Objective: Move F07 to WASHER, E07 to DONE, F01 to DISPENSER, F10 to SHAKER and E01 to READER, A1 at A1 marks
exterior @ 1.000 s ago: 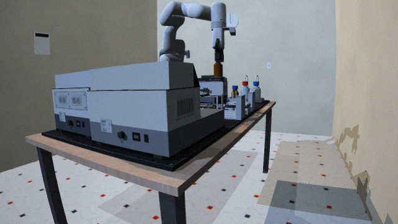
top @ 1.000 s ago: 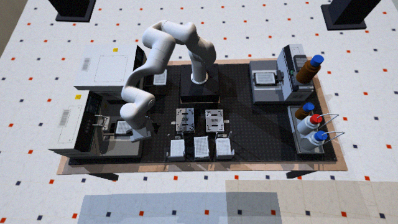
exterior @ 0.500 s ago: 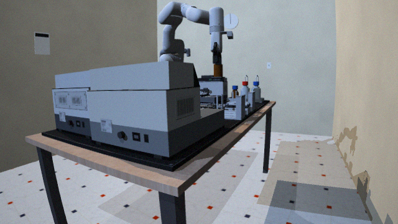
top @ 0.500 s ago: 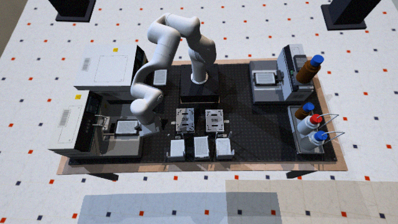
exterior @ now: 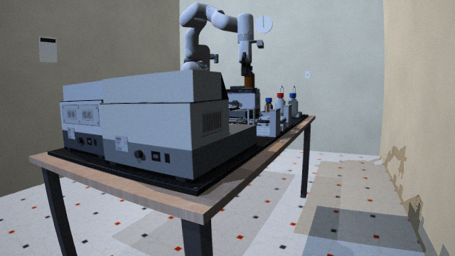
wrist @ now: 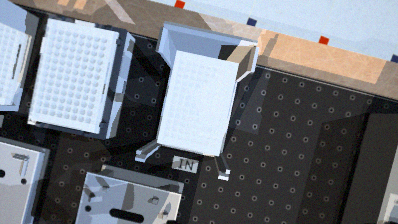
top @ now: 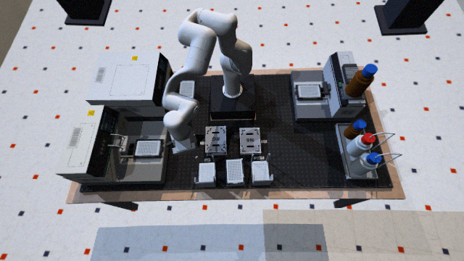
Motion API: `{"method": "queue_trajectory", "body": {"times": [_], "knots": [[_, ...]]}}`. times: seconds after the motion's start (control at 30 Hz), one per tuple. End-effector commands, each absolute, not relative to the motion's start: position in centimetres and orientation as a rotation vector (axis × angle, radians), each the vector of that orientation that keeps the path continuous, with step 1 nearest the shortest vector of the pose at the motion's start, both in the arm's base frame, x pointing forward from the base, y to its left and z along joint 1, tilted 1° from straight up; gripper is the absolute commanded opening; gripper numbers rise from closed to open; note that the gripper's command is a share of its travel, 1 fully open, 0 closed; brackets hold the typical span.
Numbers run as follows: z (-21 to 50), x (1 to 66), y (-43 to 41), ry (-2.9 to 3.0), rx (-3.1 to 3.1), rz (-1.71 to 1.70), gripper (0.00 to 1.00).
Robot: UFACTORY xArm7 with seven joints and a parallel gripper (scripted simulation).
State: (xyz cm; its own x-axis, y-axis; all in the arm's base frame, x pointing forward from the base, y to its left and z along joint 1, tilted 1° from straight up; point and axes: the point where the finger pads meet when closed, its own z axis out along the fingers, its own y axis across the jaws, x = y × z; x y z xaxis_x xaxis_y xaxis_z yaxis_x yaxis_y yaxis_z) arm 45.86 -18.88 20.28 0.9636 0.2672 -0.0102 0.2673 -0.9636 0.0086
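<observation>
A white well plate (wrist: 200, 100) (top: 206, 172) lies on top in the IN rack (wrist: 200, 39), close to the deck's front edge, with the IN label (wrist: 185, 163) beside it. My gripper (exterior: 246, 71) (top: 184, 146) hangs high above the deck, roughly over this rack, and is open and empty. Its fingers do not show in the wrist view. Another plate (wrist: 75, 75) (top: 235, 170) sits on the middle front station. A third plate (wrist: 7, 60) (top: 261, 170) lies in the other rack. Plates also sit on the left front instrument (top: 148, 148), at the back left (top: 187, 88) and on the right instrument (top: 309, 91).
Two grey nests, RG (top: 215, 139) (wrist: 130, 200) and N6 (top: 250, 140) (wrist: 15, 180), stand behind the front row. Tall instrument housings (top: 123, 77) fill the left side. Bottles (top: 360, 81) (top: 359, 145) stand at the right. The table's front edge (wrist: 310, 52) is just beyond the IN rack.
</observation>
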Motion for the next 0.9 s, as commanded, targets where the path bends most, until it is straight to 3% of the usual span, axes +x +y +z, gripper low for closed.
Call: {"method": "queue_trajectory", "body": {"times": [0.0,0.87], "knots": [[20.2,45.1,-17.8,0.422,3.099,-0.004,1.00],[18.2,40.8,-12.3,0.422,3.100,-0.004,1.00]]}}
